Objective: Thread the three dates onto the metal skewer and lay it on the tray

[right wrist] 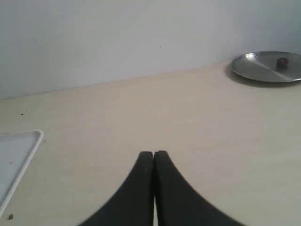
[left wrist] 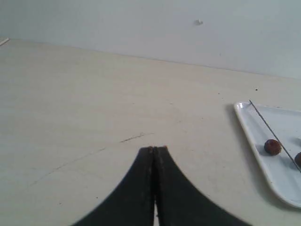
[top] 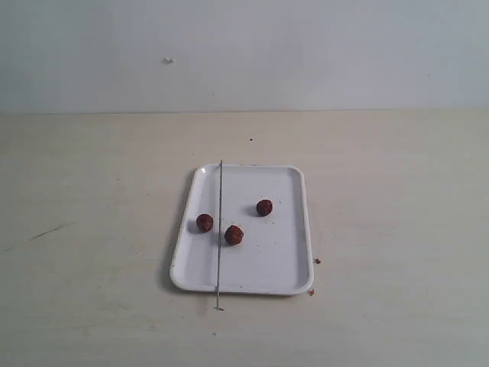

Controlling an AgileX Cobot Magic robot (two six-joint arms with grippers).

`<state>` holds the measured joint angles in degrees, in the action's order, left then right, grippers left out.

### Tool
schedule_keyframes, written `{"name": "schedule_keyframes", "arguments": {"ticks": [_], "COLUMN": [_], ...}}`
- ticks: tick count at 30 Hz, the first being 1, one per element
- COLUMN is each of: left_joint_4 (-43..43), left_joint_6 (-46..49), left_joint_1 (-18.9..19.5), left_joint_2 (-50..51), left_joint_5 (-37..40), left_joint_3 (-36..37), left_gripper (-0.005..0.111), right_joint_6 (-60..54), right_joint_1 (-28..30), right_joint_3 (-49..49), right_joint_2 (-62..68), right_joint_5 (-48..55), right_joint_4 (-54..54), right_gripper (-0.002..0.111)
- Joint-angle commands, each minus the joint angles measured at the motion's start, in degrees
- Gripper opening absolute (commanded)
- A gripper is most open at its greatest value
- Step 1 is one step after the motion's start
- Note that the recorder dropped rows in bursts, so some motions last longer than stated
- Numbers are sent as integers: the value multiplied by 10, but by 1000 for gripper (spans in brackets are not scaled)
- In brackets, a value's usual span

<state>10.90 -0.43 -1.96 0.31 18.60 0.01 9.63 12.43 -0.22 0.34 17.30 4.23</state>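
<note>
The white tray [top: 283, 267] lies mid-table with three dark reddish-brown dates on it: one at the left [top: 205, 222], one in the middle [top: 234, 235], one further back right [top: 264, 207]. The thin metal skewer [top: 219, 229] lies lengthwise across the tray's left part, overhanging both ends, bare of dates. The left wrist view shows the tray [left wrist: 263, 165], the skewer [left wrist: 265, 123] and dates off to one side of my left gripper [left wrist: 154, 149], which is shut and empty. My right gripper [right wrist: 154, 153] is shut and empty, well away from the tray. Neither gripper shows in the exterior view.
A round metal plate [right wrist: 263, 70] with a small dark lump [right wrist: 282, 61] on it stands far off by the wall in the right wrist view. Tiny reddish crumbs [top: 316, 261] lie on the table by the tray's right side. The light wooden table [top: 92, 229] ends at a pale wall.
</note>
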Motion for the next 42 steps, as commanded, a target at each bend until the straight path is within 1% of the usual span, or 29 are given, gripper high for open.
{"name": "schedule_keyframes", "arguments": {"ticks": [1,3,4,8,11,12,15,16,20,22,25,27,30,36,37,39,40,42], "left_joint_4": [2,-2,26,193,280,294,299,299,269,242,199,170,160,149,143,112,97,54], "left_joint_6": [4,24,11,-47,-107,-114,-116,-116,-113,-101,-98,-93,-45,14,22,24,16,-29], "left_joint_1": [2,2,2,2,2,2,2,2,2,2,2,2,2,-1,-6,-29,-45,-92], "left_joint_2": [-3,-3,-3,-3,-3,-3,-3,-3,6,41,122,199,323,597,632,710,737,795], "left_joint_5": [-2,-35,-57,-119,-155,-164,-213,-215,-167,-152,-102,-48,33,176,194,223,228,226], "left_joint_3": [0,0,0,0,0,0,0,0,-67,-112,-200,-261,-336,-449,-462,-489,-497,-515], "left_gripper": [0,0,0,0,0,0,0,0,0,0,0,0,0,0,0,0,0,0], "right_joint_6": [0,0,0,0,0,0,0,0,0,0,0,0,0,0,0,0,0,0], "right_joint_1": [4,4,4,4,4,4,4,4,4,4,4,4,4,4,4,4,4,4], "right_joint_3": [2,2,2,2,2,2,2,2,2,2,2,2,2,2,2,2,2,2], "right_joint_2": [-3,-3,-3,-3,-3,-3,-3,-3,-3,-3,-3,-3,-3,-3,-3,-3,-3,-3], "right_joint_5": [-7,-7,-7,-7,-7,-7,-7,-7,-7,-7,-7,-7,-7,-7,-7,-7,-7,-7], "right_joint_4": [2,2,2,2,2,2,2,2,2,2,2,2,2,2,2,2,2,2], "right_gripper": [0,0,0,0,0,0,0,0,0,0,0,0,0,0,0,0,0,0]}}
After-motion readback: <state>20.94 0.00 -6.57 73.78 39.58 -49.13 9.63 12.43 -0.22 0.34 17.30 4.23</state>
